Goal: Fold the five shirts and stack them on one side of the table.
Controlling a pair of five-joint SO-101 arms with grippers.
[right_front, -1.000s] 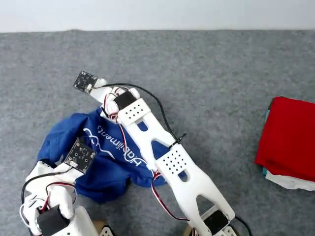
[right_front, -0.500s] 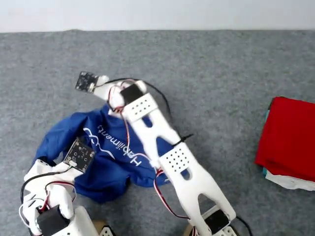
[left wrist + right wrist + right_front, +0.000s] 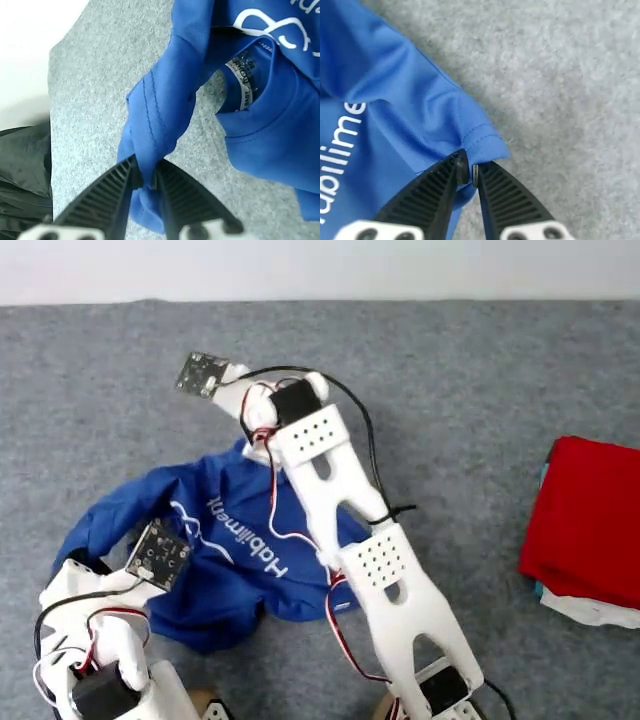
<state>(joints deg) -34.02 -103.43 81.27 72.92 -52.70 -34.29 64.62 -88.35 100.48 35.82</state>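
Gripping opposite edges of shirt (image 3: 215, 550), rumpled on left half of desk (image 3: 480, 390), with left fingers (image 3: 112, 192) and right fingers (image 3: 437, 187) pinched tight. Best to draw apart evenly, low, flattening before folding.

Passage between blue shirt (image 3: 200, 592) and folded stack (image 3: 585, 515).

White lettering (image 3: 250, 545) is printed across the crumpled blue fabric shirt (image 3: 205, 585), and a small label (image 3: 243, 82) with unreadable print is sewn in its collar (image 3: 257, 131).
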